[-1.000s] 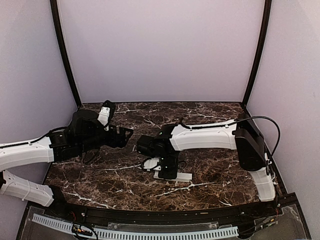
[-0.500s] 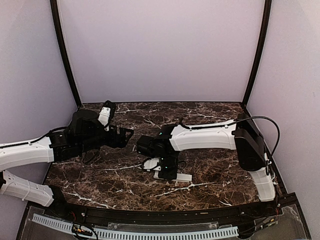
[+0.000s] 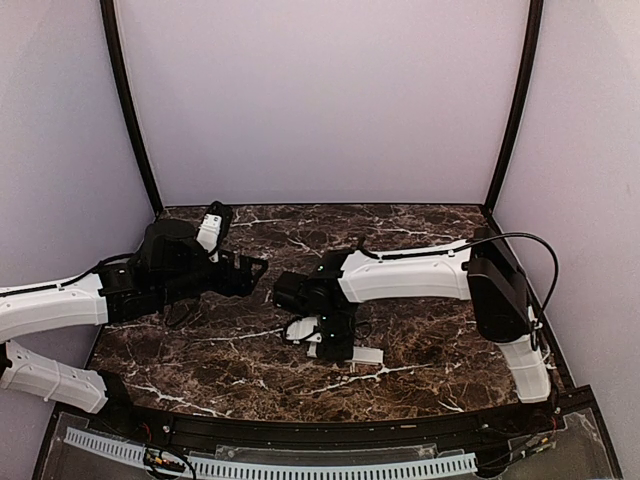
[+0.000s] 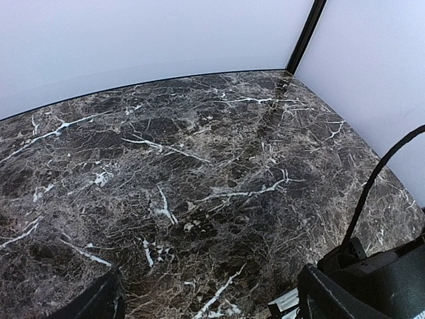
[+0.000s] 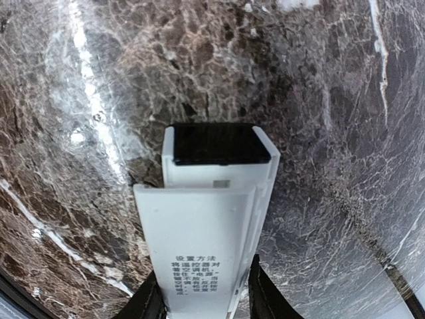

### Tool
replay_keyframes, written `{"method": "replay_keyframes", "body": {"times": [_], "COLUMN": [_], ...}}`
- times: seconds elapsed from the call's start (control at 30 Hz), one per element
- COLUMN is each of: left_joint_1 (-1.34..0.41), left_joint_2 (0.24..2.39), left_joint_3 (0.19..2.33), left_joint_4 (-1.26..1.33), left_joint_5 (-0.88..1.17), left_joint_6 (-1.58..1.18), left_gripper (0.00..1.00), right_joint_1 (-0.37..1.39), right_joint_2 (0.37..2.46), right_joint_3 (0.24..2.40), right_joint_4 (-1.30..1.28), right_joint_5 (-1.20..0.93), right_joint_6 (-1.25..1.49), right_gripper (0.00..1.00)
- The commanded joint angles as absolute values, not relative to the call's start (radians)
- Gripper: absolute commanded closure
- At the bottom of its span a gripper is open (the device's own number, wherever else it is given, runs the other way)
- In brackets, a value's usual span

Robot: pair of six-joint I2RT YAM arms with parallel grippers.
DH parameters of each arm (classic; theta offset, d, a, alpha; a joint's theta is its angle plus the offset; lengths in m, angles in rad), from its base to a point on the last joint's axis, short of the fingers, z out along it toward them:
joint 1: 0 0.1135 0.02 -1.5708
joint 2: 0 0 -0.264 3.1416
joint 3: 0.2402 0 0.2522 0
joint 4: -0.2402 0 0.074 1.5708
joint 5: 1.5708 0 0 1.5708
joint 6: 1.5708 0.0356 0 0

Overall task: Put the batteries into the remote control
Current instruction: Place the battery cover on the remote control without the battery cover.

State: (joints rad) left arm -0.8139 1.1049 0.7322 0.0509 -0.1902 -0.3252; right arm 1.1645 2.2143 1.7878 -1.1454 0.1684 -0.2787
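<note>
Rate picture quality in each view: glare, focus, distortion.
Right wrist: print on the remote control legible; white glare streak on the table at upper left; edges look bowed by the wide lens. Left wrist: table veins sharp, only faint sheen. Top external: soft, even light, no hard shadows.

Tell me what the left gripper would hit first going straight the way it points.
Probably nothing soon: ahead of the left gripper lies only table top, then the back wall. The right arm sits off to its side.
</note>
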Motion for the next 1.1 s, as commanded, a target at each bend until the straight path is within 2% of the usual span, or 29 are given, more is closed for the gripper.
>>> {"method": "replay_keyframes", "body": {"times": [0.0,0.17,0.3,0.4,0.53,0.7,0.87,1.07], "left_joint_1": [-0.808,-0.808,-0.808,-0.808,-0.808,-0.808,-0.808,-0.808], "left_joint_2": [1.096,1.091,1.089,1.089,1.09,1.087,1.079,1.077], "left_joint_3": [0.725,0.723,0.721,0.721,0.721,0.72,0.716,0.714], "left_joint_4": [0.058,0.061,0.061,0.063,0.067,0.067,0.071,0.076], "left_joint_5": [-0.175,-0.175,-0.175,-0.174,-0.171,-0.167,-0.164,-0.161], "left_joint_6": [-0.314,-0.311,-0.311,-0.31,-0.309,-0.307,-0.305,-0.304], "left_gripper": [0.11,0.11,0.11,0.11,0.11,0.11,0.11,0.11], "right_joint_1": [1.16,1.155,1.153,1.153,1.154,1.152,1.146,1.146], "right_joint_2": [2.233,2.231,2.231,2.232,2.232,2.225,2.224,2.233], "right_joint_3": [1.793,1.805,1.804,1.802,1.796,1.795,1.794,1.808], "right_joint_4": [-1.134,-1.143,-1.141,-1.141,-1.137,-1.129,-1.127,-1.144], "right_joint_5": [0.137,0.112,0.103,0.099,0.091,0.07,0.07,0.068], "right_joint_6": [-0.298,-0.321,-0.324,-0.323,-0.328,-0.343,-0.369,-0.41], "right_gripper": [0.64,0.71,0.73,0.7,0.61,0.59,0.7,0.7]}}
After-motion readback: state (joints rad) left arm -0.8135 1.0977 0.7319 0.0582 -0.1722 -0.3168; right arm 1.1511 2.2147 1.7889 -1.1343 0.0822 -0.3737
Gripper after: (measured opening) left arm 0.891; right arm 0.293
